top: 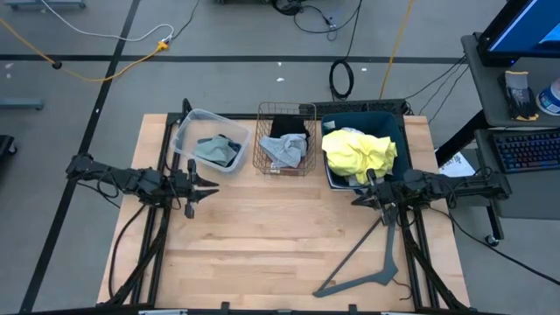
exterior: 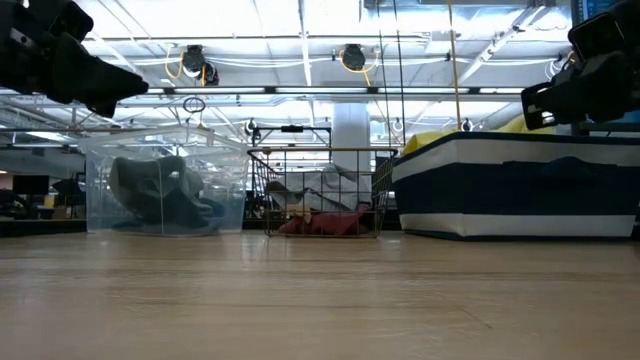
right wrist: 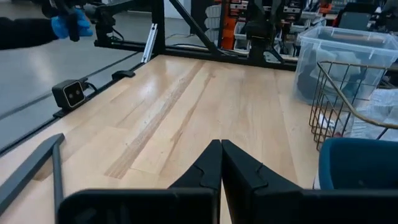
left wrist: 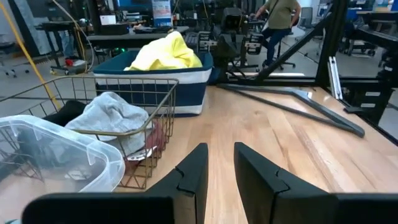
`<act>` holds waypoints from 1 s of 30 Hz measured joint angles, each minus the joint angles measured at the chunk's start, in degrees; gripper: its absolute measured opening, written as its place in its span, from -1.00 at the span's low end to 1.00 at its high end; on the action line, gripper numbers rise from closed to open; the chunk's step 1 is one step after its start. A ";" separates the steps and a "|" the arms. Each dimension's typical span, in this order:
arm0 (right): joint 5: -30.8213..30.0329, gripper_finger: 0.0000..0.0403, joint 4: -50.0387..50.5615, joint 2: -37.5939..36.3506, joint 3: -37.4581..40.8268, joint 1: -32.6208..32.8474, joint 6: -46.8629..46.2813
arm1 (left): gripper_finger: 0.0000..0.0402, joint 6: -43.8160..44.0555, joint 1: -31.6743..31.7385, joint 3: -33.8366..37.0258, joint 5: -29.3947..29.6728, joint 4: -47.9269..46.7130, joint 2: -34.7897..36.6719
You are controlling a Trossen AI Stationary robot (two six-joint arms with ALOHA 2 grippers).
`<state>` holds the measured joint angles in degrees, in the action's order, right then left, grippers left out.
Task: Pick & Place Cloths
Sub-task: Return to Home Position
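At the left of the high view, the left gripper [top: 206, 187] hangs above the bare table [top: 262, 254], just below the clear bin [top: 185, 122]. Its fingers stand a little apart with nothing between them, which looks like a parked pose, not a reach. The bin sits at the upper left of the tabletop and holds a blue-grey cloth [top: 213, 149] slumped against its wall, lying loose where it was dropped in. In the upper middle, the wire basket [top: 261, 140] holds a light grey cloth [top: 284, 150] draped on top. The low view shows a maroon cloth [exterior: 325, 224] flat on the basket floor beneath it. Just to the right, the blue organizer [top: 395, 122] is heaped with a yellow cloth [top: 359, 150] that bulges above the rim, being the topmost item there. The three containers stand side by side along the table's far edge, likely so either arm can reach them while the near boards are left free for working. Below the organizer, the right gripper [top: 359, 199] hovers over the table with its fingers pressed together on nothing. In the lower right, the thin hanger [top: 378, 254] lies flat on the wood. It is no cloth and, by my reading, is not for sorting. No garment lies on the boards, so the sorting seems finished.
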<state>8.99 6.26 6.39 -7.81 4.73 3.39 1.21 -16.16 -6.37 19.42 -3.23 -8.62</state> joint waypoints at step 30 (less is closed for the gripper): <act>-0.02 -0.98 0.28 0.00 0.07 0.00 -9.24 | -0.60 0.57 0.02 0.00 3.56 0.42 0.00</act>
<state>8.97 6.55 6.39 -7.75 4.73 -5.85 1.78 -16.14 -6.37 22.98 -2.81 -8.62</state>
